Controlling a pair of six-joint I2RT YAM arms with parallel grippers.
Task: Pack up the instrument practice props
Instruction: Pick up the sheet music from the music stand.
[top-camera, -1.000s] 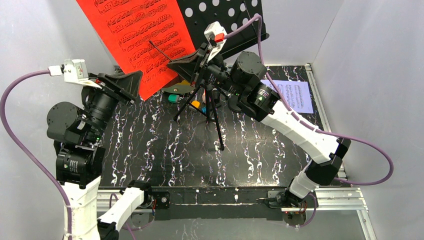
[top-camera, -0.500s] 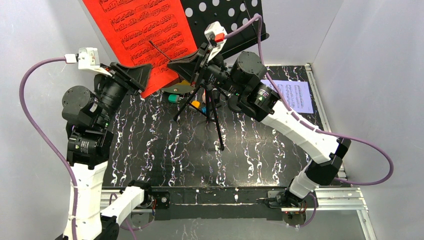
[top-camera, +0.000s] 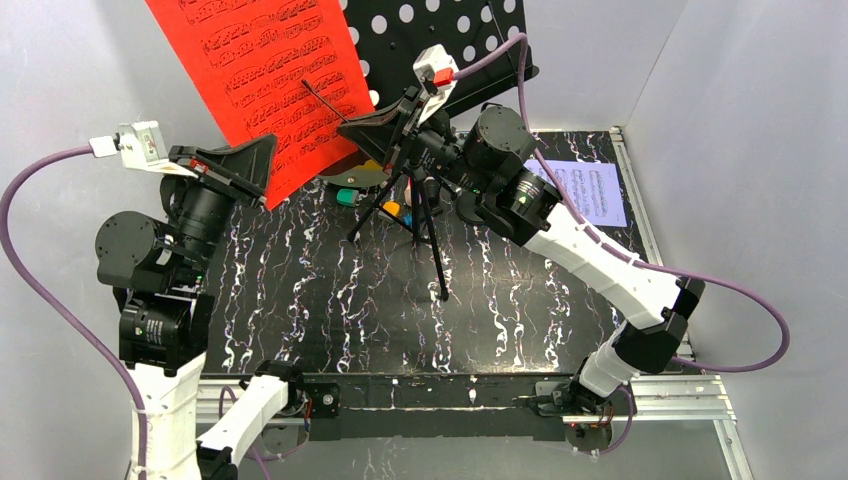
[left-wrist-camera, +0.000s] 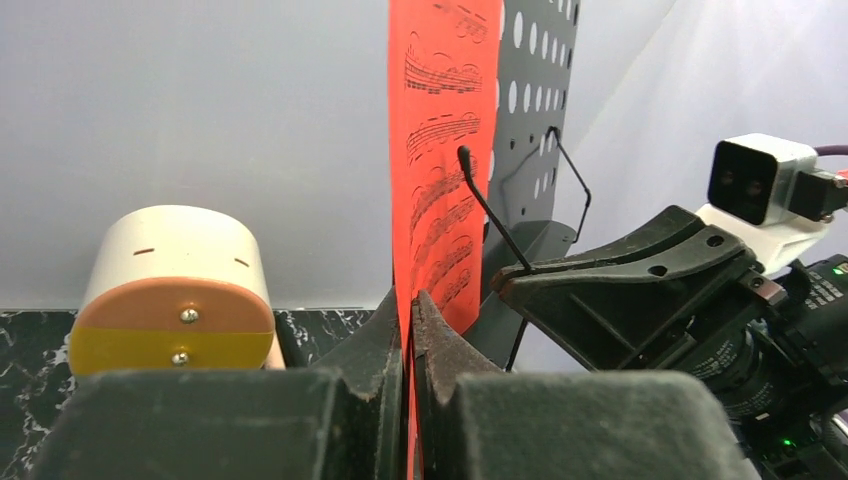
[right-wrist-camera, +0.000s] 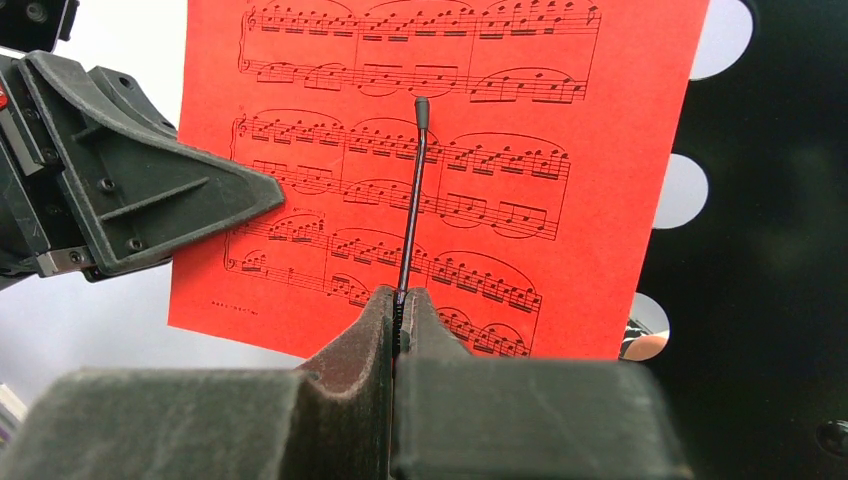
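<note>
Black-padded left gripper (left-wrist-camera: 408, 300): I'm clamped on the bottom edge of the red sheet (left-wrist-camera: 440, 150), which rises edge-on toward 12 o'clock.
Then right gripper (right-wrist-camera: 402, 295): pinched shut on the wire page-holder (right-wrist-camera: 415, 200), which crosses the sheet's face.
Farthest: the music rack (top-camera: 440, 30) backs the page.
Nearer arm: left, I'd judge.
Views: both wrists show the printed face.

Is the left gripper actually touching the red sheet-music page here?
Touching. The left wrist view shows the left gripper shut on the red sheet-music page, with the page's lower edge pinched between the jaws and no gap showing.
</note>
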